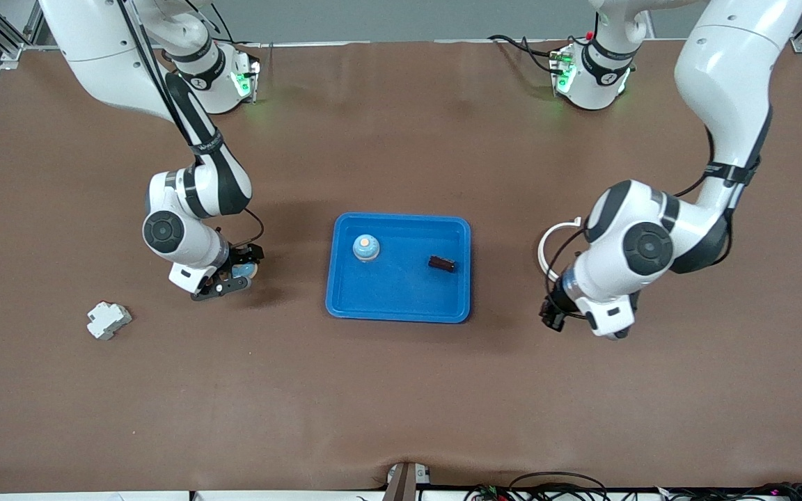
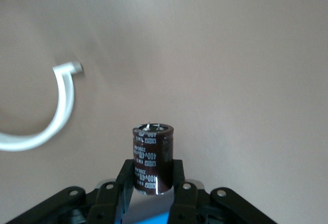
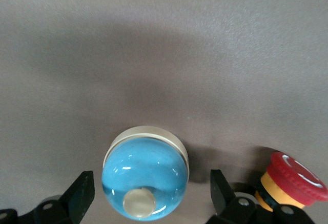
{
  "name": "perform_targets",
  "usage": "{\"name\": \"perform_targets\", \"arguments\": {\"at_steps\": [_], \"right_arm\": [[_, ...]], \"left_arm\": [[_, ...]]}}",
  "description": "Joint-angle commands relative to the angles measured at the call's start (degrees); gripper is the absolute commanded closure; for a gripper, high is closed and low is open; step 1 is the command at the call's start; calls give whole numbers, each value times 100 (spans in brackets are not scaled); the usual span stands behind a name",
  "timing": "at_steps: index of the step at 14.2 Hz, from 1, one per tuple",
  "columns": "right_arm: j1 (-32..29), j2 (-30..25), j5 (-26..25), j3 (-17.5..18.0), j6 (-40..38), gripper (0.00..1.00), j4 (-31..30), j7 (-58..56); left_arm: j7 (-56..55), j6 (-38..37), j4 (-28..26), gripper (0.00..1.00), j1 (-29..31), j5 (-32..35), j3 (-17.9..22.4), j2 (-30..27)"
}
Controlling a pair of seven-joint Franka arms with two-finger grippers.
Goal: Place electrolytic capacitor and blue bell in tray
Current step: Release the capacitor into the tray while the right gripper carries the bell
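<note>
The left pincer (image 2: 152, 171) clamps an upright capacitor (image 2: 152, 155) and the right pincer (image 3: 151, 182) gapes around a blue bell (image 3: 145, 175) beside a red button (image 3: 294, 180), yet the mid-frame tray (image 1: 345, 306) already shows a domed bell (image 1: 366, 247) and a dark cylinder (image 1: 441, 263), so progress is unclear; both arms crouch elbow-bent over the worktop (image 1: 401, 403).
</note>
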Motion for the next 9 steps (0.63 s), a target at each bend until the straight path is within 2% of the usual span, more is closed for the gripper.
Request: {"name": "perform_targets", "arguments": {"at_steps": [1, 5, 6, 7, 9], "right_arm": [[-17, 14, -93, 29, 89, 0, -49, -29], [-17, 49, -75, 29, 142, 0, -40, -20], [-17, 58, -57, 29, 142, 24, -32, -20], [-17, 58, -57, 29, 142, 40, -32, -20], [-17, 58, -49, 29, 142, 60, -23, -20]], "left_arm": [[-162, -158, 490, 100, -345, -21, 48, 262], [-250, -158, 665, 100, -714, -29, 75, 384], [-267, -158, 727, 100, -871, -12, 84, 481], [-285, -149, 832, 100, -1030, -12, 162, 525], [-460, -140, 990, 100, -1381, -38, 381, 657]]}}
